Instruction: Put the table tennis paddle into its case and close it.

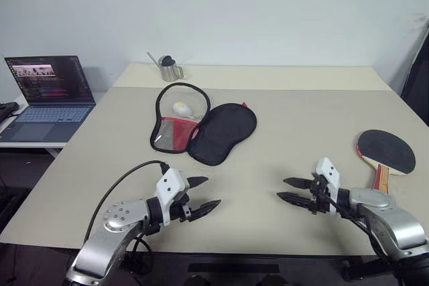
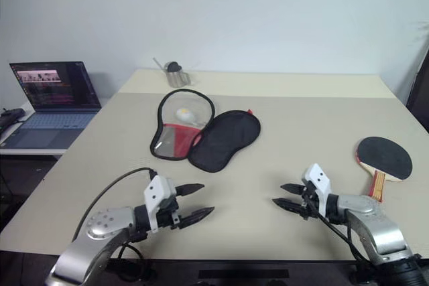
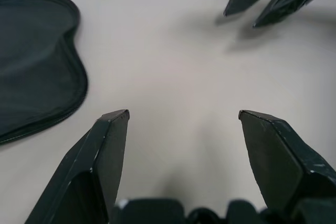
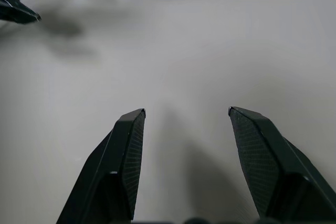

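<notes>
Nearest the camera, both two-fingered black grippers hover low over the near edge of the pale beige table [image 1: 281, 108], tips turned toward each other: the left gripper [image 1: 203, 195] has its jaws spread with nothing between them, and the right gripper [image 1: 292, 190] is likewise released and empty, as both wrist views confirm with bare tabletop showing between the fingers. Just beyond the right gripper, off to its outer side near the table's right edge, lies the table tennis paddle [image 1: 387, 152], flat, its round black rubber face up and its short red-and-tan striped wooden handle pointing back toward the robot. Further out, ahead of the left gripper toward the table's middle, the paddle-shaped soft fabric case [image 1: 201, 127] lies unzipped and spread open, one half black, the other showing red with a small white ball [image 1: 181, 108] resting in it. Beyond that stand a small metal cup [image 1: 170, 69] and, on a side desk, an open laptop [image 1: 48, 95]. Judging from this, nothing is done yet: the paddle must be grasped, carried across, slid in, and the case folded and zipped.
</notes>
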